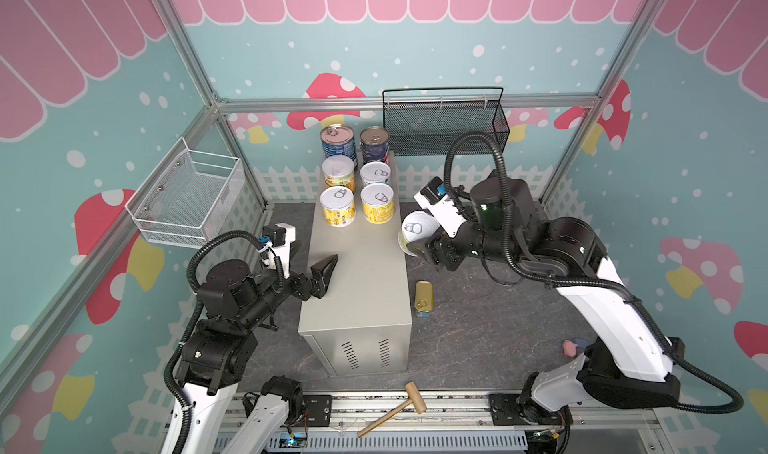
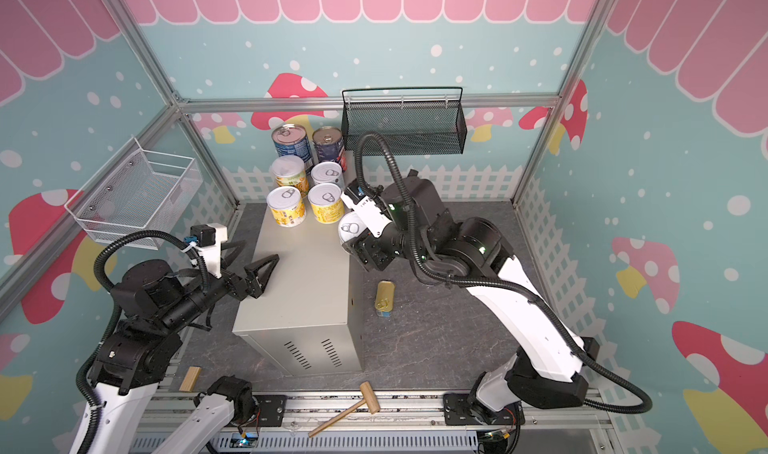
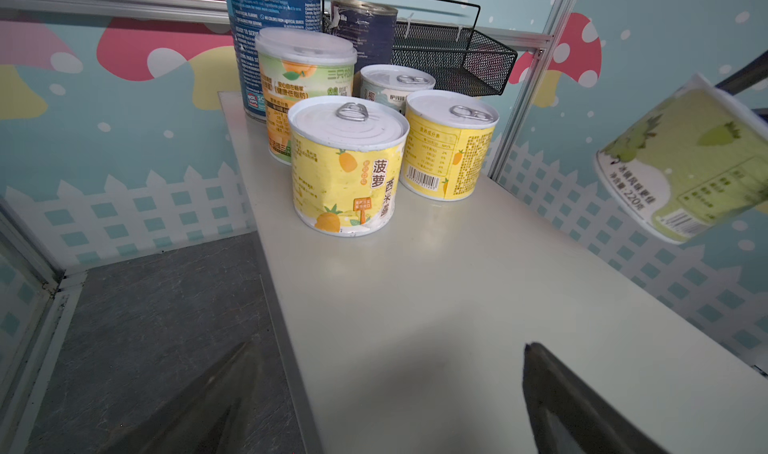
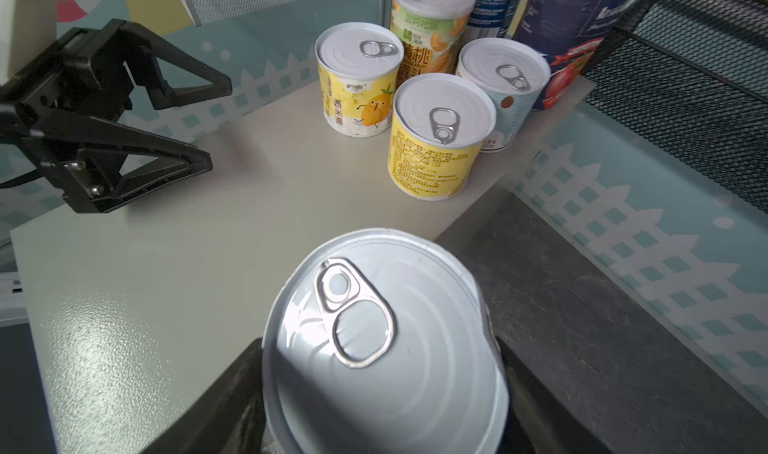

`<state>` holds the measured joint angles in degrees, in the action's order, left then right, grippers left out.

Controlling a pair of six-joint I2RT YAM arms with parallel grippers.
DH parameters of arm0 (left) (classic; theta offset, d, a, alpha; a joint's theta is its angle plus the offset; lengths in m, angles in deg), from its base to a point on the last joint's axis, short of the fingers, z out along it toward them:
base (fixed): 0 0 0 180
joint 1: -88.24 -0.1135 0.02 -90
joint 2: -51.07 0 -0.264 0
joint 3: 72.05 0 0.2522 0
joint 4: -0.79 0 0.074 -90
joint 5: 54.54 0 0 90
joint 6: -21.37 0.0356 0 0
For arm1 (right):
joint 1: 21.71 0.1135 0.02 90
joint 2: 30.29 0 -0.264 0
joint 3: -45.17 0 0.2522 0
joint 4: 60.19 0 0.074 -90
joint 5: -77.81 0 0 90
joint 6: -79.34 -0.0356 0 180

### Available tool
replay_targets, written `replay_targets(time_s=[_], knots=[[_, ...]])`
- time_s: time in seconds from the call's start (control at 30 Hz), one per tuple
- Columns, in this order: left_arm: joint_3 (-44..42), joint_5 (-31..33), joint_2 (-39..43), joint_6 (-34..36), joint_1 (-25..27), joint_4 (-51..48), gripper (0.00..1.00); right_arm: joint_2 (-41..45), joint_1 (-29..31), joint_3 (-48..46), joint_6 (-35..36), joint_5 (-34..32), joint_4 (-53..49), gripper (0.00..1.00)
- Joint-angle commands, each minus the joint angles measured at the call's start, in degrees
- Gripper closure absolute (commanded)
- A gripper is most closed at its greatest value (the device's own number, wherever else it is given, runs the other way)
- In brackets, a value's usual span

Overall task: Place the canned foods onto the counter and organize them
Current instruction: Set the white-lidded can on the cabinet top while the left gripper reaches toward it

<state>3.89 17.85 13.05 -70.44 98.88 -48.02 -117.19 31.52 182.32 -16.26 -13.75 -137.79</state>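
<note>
- The right gripper (image 1: pixel 422 246) is clamped on a short green-labelled can (image 1: pixel 415 229), with its black fingers (image 4: pixel 232 394) pressed against opposite sides of the body below the lid.
- That can hangs tilted in the air at the right long edge of the counter (image 1: pixel 361 273), clear of the top, and its ridged silver pull-tab lid faces upward.
- The left gripper (image 1: pixel 311 261) hovers over the counter's left edge with its jaws spread wide and nothing between them. It is well apart from the held can.
- Six tins stand upright in two rows at the counter's far end.
  - At the back are a tall blue can (image 1: pixel 338 142) and a tall navy can (image 1: pixel 374 144).
  - In the middle are a plastic-capped can (image 1: pixel 338 173) and a pale can (image 1: pixel 375 176).
  - In front are a yellow pineapple can (image 1: pixel 337 206) and a yellow barcode can (image 1: pixel 377 203).
- From that front pair to the near end, the counter top lies open between the two grippers. It is smooth beige-grey painted metal with square edges and vent slits on the near face.
- A flat gold tin (image 1: pixel 424 298) with rounded corners lies on the dark stone-patterned floor (image 1: pixel 478 327), close beside the counter's right wall.
- A black mesh basket (image 1: pixel 444 128) hangs on the back rail just right of the tall cans.
- A white wire basket (image 1: pixel 187 198) hangs on the left wall.
- A wooden mallet (image 1: pixel 399 406) lies on the front rail.
</note>
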Motion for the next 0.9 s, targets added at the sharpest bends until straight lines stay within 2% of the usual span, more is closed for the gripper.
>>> replay_targets(time_s=[0.0, 0.27, 0.6, 0.67, 0.87], knots=[[1.2, 1.1, 1.3, 1.5, 0.0, -1.7, 0.01, -2.2, -0.1, 2.7, 2.9, 5.9, -0.5, 0.42], [1.8, -2.5, 2.5, 2.7, 0.0, -3.6, 0.01, -8.3, 1.5, 6.8, 2.8, 10.8, 1.6, 0.4], [2.1, -17.1, 1.6, 4.2, 0.1, -5.5, 0.01, -14.8, 5.6, 10.3, 1.6, 12.0, 5.4, 0.31], [2.1, -18.8, 1.2, 4.5, 0.3, -5.7, 0.01, -15.4, 6.1, 10.8, 0.8, 12.2, 6.9, 0.24], [2.2, -17.4, 0.8, 5.4, 1.2, -6.0, 0.01, -14.0, 6.3, 10.7, -0.9, 10.9, 10.7, 0.07]])
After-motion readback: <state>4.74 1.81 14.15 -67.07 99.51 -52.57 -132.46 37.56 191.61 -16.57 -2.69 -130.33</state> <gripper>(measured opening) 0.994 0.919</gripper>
